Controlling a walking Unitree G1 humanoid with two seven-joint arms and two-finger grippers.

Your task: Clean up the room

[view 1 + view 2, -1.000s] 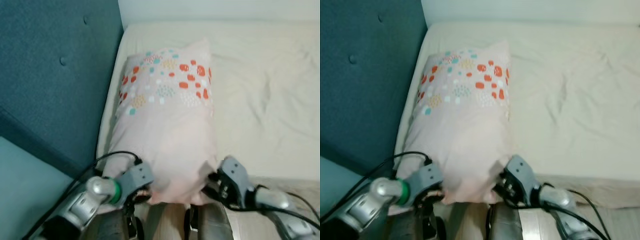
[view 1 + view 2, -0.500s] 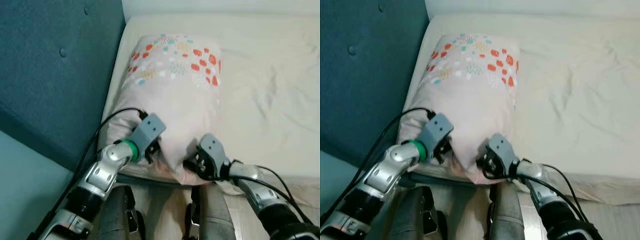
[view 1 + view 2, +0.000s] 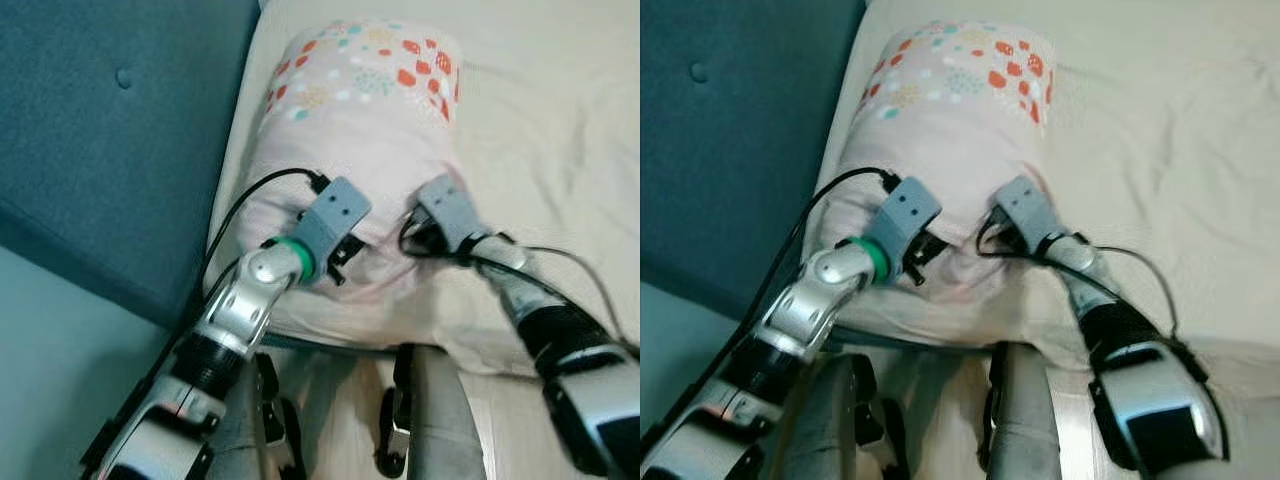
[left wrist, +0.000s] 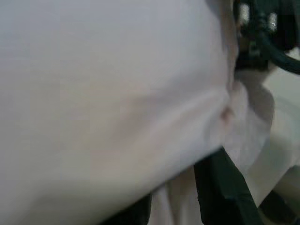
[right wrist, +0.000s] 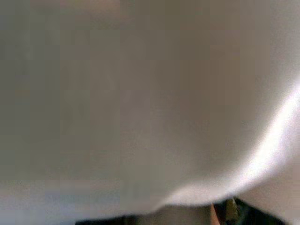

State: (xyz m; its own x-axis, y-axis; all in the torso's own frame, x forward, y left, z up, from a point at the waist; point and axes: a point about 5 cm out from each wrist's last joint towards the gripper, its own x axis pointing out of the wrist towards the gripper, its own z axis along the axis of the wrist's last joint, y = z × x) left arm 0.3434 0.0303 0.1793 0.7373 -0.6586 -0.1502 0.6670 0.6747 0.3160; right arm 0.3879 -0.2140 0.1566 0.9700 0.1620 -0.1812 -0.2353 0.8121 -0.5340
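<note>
Now both tools press on the pillow (image 3: 360,130) lying on the bed (image 3: 540,120) — left tool (image 3: 335,262), right tool (image 3: 415,238); whether their fingers clamp the fabric I cannot tell.

Both eye views look steeply down from the head at the pillow (image 3: 360,130) on the bed (image 3: 560,120); both wrist views press close against that pillow's fabric.

Bed w/ cream sheet (image 3: 560,110), wrinkled, fills right side. Dark teal tufted headboard (image 3: 110,140) on left, btns visible. Pale teal wall/panel (image 3: 50,380) below it. Soft even light.
</note>
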